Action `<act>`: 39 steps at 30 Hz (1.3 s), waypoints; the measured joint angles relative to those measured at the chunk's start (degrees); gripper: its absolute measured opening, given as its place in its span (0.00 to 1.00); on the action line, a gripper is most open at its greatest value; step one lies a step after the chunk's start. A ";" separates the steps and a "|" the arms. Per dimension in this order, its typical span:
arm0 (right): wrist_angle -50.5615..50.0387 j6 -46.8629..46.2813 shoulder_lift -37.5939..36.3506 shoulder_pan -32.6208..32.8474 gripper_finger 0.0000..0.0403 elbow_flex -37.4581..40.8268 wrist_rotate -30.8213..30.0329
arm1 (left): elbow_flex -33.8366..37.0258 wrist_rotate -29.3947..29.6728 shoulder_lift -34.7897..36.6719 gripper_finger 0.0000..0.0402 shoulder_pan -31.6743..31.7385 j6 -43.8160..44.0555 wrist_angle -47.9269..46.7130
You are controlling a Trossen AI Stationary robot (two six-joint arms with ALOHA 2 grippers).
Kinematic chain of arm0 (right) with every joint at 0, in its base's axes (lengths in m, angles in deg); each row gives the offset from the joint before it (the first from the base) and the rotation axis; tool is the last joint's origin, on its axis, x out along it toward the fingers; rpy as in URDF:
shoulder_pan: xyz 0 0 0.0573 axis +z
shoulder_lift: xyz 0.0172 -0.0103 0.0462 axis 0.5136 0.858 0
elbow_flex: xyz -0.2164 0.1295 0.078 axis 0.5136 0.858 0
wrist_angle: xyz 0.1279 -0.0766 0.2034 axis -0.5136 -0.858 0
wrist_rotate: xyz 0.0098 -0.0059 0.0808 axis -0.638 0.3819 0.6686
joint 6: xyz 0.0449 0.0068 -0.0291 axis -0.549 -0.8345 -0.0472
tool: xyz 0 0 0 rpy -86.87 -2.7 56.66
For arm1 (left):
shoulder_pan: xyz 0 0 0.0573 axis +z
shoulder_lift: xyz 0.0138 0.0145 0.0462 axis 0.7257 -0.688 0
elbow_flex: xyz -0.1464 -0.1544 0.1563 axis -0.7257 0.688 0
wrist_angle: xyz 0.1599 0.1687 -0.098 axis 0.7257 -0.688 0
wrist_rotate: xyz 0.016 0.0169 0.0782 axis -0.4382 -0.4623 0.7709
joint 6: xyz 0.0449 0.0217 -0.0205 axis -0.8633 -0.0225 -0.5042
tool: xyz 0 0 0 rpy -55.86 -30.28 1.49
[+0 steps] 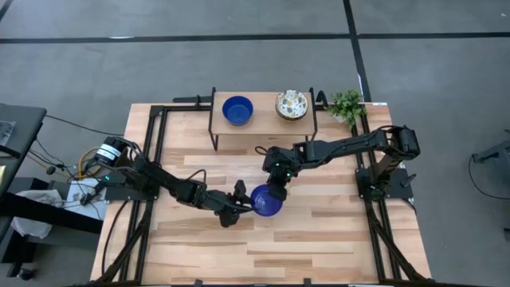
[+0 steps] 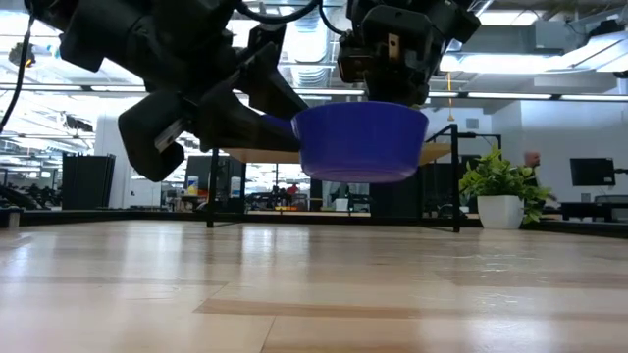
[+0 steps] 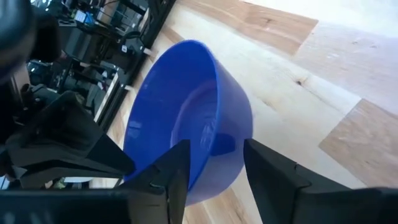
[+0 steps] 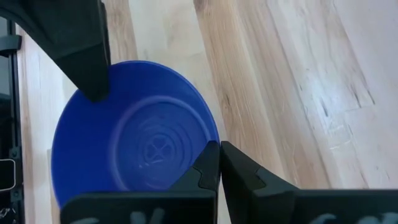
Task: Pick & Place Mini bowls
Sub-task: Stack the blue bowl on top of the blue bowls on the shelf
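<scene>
- Blue mini bowl (image 1: 267,201) hangs clear above the wooden table (image 1: 319,239), in front of the small raised shelf (image 1: 263,123), caught between both grippers.
- Left gripper (image 1: 241,201) reaches in from the left; its jaws straddle the bowl's rim, one finger inside, one outside, not yet fully closed.
- Right gripper (image 1: 275,190) comes from the shelf side, jaws pinched shut on the bowl's rim.
- On the shelf stand a second blue bowl (image 1: 237,110) and, right of it, a floral cream bowl (image 1: 292,104).
- A green plant (image 1: 347,105) sits just right of the shelf.
</scene>
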 joint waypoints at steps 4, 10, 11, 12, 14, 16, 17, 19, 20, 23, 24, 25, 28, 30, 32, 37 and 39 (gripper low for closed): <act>0.26 0.03 0.00 0.00 0.00 0.00 0.29 | 0.00 -0.26 0.02 0.35 0.51 0.00 0.01; 0.38 0.17 0.00 0.00 0.00 0.00 0.57 | 0.00 -3.84 0.07 0.26 1.43 0.26 0.03; 0.41 0.17 0.00 0.00 0.00 0.00 0.59 | 0.00 -4.29 0.07 0.24 1.60 0.26 0.02; 0.48 0.26 0.00 0.00 0.00 0.00 0.78 | 0.00 -4.47 0.07 0.22 1.68 0.26 0.02; 0.68 0.89 0.00 -0.02 0.00 -0.02 1.14 | 0.00 -4.76 0.07 0.17 1.81 0.19 0.02; 0.83 1.01 0.00 -0.02 0.00 -0.02 1.11 | 0.00 -4.97 0.07 0.12 1.84 0.11 0.00; 1.05 1.01 0.00 -0.04 0.00 -0.03 1.11 | 0.00 -5.16 0.07 0.09 1.84 0.05 0.00; 1.56 1.03 -0.03 -0.09 0.00 -0.18 1.18 | 0.00 -6.25 0.07 0.04 1.84 0.07 -0.11; 1.76 1.03 -0.07 -0.09 0.00 -0.24 1.22 | 0.00 -6.98 0.07 0.03 1.88 0.07 -0.17; 1.73 1.05 -0.09 -0.04 0.00 -0.22 1.53 | -0.02 -8.17 0.07 0.03 1.88 0.07 0.07; 1.81 1.08 -0.09 -0.04 0.01 -0.22 1.53 | -0.02 -8.19 0.07 0.03 1.90 0.09 0.04; 1.87 1.24 -0.10 -0.04 0.02 -0.22 1.53 | -0.02 -8.21 0.07 0.03 1.90 0.09 0.03; 1.65 1.49 -0.28 -0.04 0.09 -0.20 1.55 | -0.02 -8.22 0.07 0.03 1.90 0.22 -0.05; 0.89 1.55 -0.28 -0.04 0.15 -0.46 1.44 | -0.02 -8.18 0.07 0.02 1.77 0.22 -0.30; -0.61 2.25 -0.28 -0.04 0.22 -1.63 1.44 | -0.02 -8.14 0.07 0.02 1.67 0.54 -0.49; -8.32 6.35 -0.35 -0.15 0.35 -6.76 1.46 | -0.02 -5.53 0.07 0.02 1.37 3.37 -0.84; -10.65 7.33 -0.98 -0.15 0.39 -8.60 1.36 | -0.02 -2.01 0.07 0.02 0.90 3.48 -1.24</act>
